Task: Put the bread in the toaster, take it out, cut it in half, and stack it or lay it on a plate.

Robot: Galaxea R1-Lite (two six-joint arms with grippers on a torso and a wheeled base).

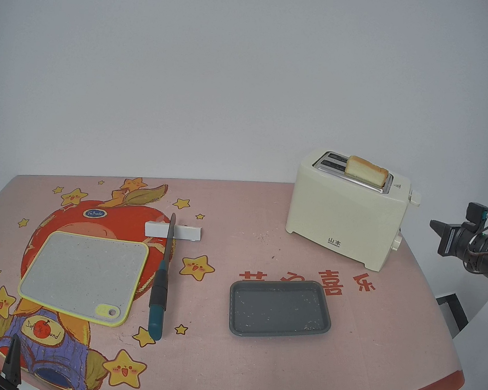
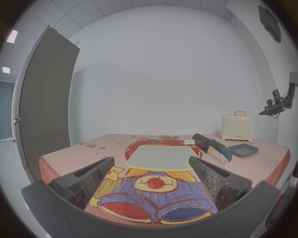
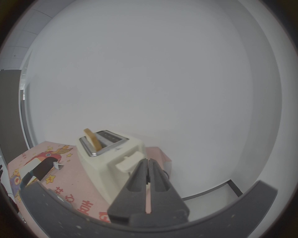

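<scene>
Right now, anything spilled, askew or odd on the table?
Only minor things: pale crumbs speckle the dark grey rectangular tray, and a few specks lie on the pink printed tablecloth beside the cream two-slot toaster. The golden bread slice stands proud of its slot.

The toaster (image 1: 345,215) has a smooth, faintly glossy cream shell, plastic by its look, with shiny metal round its slots. Left of it, the grey tray (image 1: 279,309) and speckled cutting board (image 1: 81,276) look matt.

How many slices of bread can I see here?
1. A golden-brown slice of bread stands poking out of one slot of the cream two-slot toaster at the far right of the pink table. Another sunk deep in the other slot would be hidden.
</scene>
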